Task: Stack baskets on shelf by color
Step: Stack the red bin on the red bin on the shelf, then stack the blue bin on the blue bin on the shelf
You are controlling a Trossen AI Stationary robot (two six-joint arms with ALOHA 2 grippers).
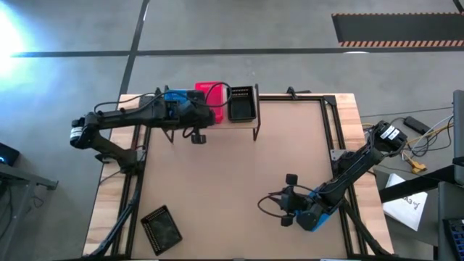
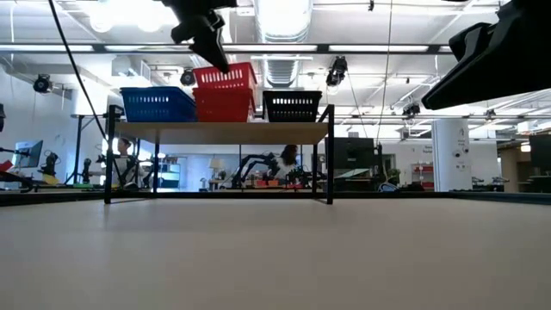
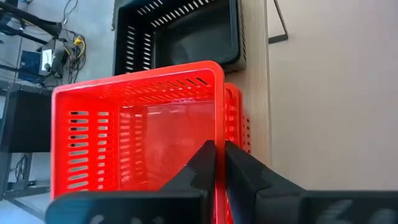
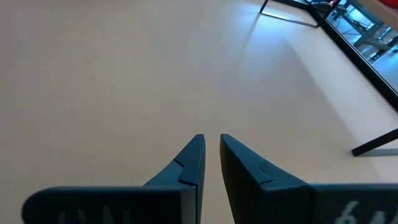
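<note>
On the shelf (image 2: pixel 219 132) stand a blue basket (image 2: pixel 157 103), a red stack (image 2: pixel 225 90) and a black basket (image 2: pixel 292 105), side by side. My left gripper (image 3: pixel 216 149) reaches over the shelf from the table's left and is shut on the upper red basket (image 3: pixel 137 124). That basket sits in a second red basket (image 3: pixel 235 118), a little askew. Beyond it lies the black basket (image 3: pixel 180 31). Another black basket (image 1: pixel 161 226) lies on the table near its near left corner. My right gripper (image 4: pixel 211 152) hovers over bare table near the right edge, shut and holding nothing. My left gripper pinches the upper red basket's side wall at its rim (image 3: pixel 219 134), one finger inside the basket and one outside. The fingers come from above, slanting down from the table's left. The basket stays upright, nested in the red basket beneath it.
The shelf's thin black legs (image 2: pixel 331 155) stand on the far part of the table. The wide middle of the tabletop (image 1: pixel 254 167) is bare and plain beige. Black frame rails (image 1: pixel 337 130) run along the table's right and left sides. Cables and papers lie off the right edge.
</note>
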